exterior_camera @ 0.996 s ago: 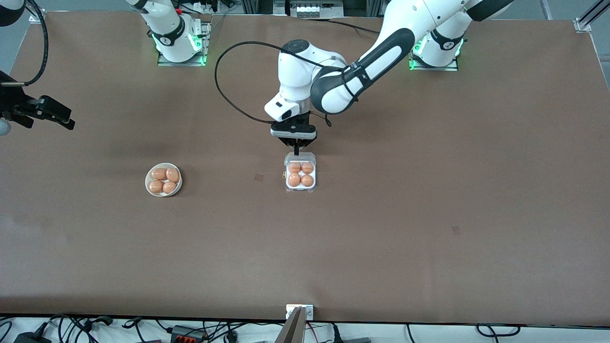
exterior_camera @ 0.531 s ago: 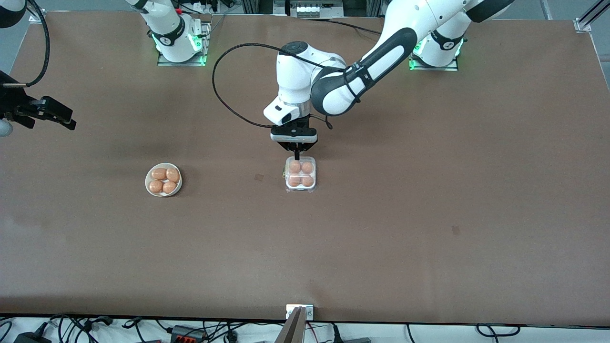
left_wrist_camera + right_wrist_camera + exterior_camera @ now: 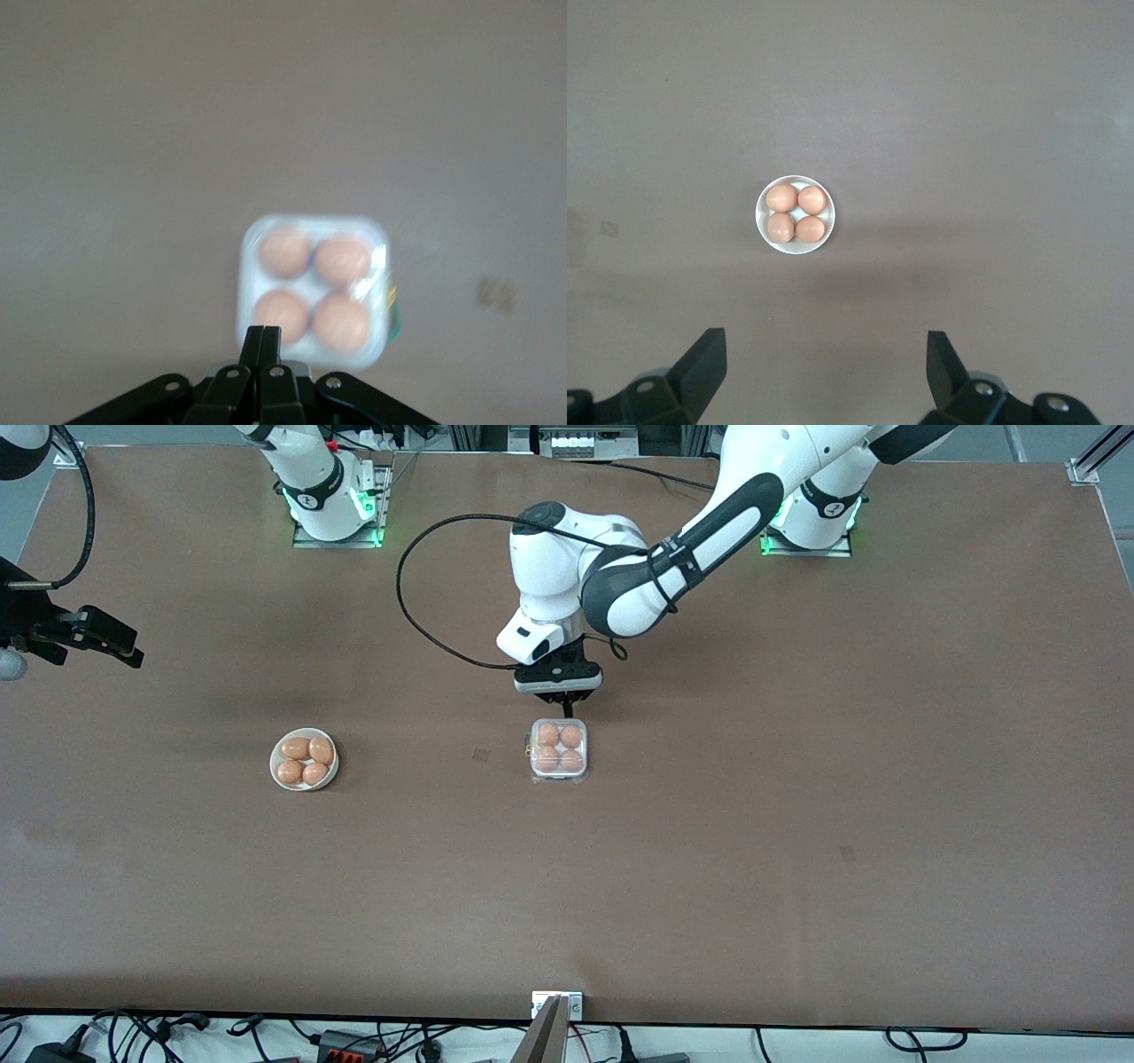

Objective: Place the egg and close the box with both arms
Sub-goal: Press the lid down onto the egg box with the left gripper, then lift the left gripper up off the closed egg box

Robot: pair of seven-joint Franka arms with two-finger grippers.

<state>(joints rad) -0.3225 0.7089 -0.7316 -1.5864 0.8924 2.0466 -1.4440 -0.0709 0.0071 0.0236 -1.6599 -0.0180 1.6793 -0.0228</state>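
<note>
The box (image 3: 535, 771) sits mid-table, its clear lid lying down over several orange-brown eggs (image 3: 548, 735). My left gripper (image 3: 567, 710) is shut with nothing in it, over the table just past the box edge that lies farther from the front camera. In the left wrist view the shut fingertips (image 3: 263, 335) overlap the rim of the box (image 3: 315, 224). My right gripper (image 3: 115, 642) hangs open and empty at the right arm's end of the table, waiting. In the right wrist view its gripper (image 3: 824, 354) shows wide open, high over the table.
A round white bowl (image 3: 304, 784) with several more eggs stands toward the right arm's end, level with the box; the right wrist view shows the bowl (image 3: 761, 215) too. A black cable loops off the left arm above the table.
The clear lid has swung down from part-open to lying over the eggs. My left gripper, still shut, has shifted slightly toward the left arm's end. The right arm has barely moved.
</note>
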